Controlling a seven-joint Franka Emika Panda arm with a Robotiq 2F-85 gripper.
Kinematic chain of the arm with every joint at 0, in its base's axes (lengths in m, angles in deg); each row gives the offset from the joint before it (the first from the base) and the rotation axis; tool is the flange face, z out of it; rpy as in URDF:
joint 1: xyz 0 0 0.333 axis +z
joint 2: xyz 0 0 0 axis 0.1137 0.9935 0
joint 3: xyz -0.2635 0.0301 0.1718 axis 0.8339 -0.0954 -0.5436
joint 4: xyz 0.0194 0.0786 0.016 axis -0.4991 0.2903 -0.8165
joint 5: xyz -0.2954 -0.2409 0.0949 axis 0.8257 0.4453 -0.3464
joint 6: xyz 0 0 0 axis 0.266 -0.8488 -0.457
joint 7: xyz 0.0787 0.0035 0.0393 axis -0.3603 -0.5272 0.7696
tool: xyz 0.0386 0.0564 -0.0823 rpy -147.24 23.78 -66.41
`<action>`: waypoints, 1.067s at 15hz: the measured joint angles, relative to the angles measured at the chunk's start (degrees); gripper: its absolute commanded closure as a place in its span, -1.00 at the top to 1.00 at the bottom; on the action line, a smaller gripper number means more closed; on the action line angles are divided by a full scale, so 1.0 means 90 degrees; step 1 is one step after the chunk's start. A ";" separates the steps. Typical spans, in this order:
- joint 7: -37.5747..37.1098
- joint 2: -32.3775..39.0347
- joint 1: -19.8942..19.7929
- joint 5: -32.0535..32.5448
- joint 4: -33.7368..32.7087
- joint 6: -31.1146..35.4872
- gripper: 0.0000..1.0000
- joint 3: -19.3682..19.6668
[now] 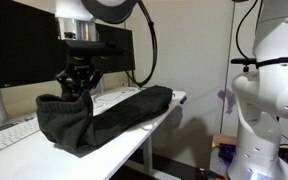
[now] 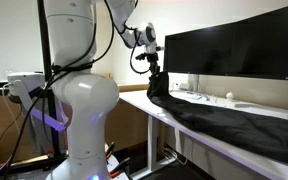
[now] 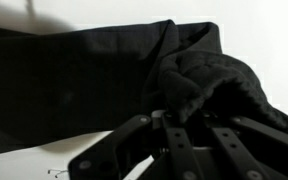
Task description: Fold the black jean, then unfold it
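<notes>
- Showing the hand [image 1: 76,90] clenched on one end of the black jean [image 1: 109,115], with that end raised just above the tabletop [image 1: 134,138] and hanging in a loose, rounded pocket of cloth.
- The black jean is soft, matte denim. In both exterior views it runs along the tabletop as a long, wrinkled band.
- In the wrist view the gathered end [image 3: 206,85] forms a thick, crumpled knot of folds directly at the hand [image 3: 174,120]. The rest of the cloth [image 3: 74,80] lies flat on the tabletop and shows a faint woven grain and a straight seam line.
- The fingers [image 3: 219,140] are dark, rigid, angular bars that meet at the bunched cloth.
- The tabletop is a smooth, white, flat slab, and a bare strip of it [image 3: 259,30] is visible beside the cloth.
- Glossy black monitor [image 2: 234,50], flat and rectangular, stands at the back of the tabletop.
- A pale keyboard [image 1: 9,135] lies on the tabletop beside the raised end.
- The robot arm's smooth, white, rounded shell [image 2: 79,100] stands beside the tabletop.
</notes>
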 measured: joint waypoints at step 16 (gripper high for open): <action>0.2119 -0.1196 -0.1892 -0.0228 0.0761 0.0127 -0.88 0.0695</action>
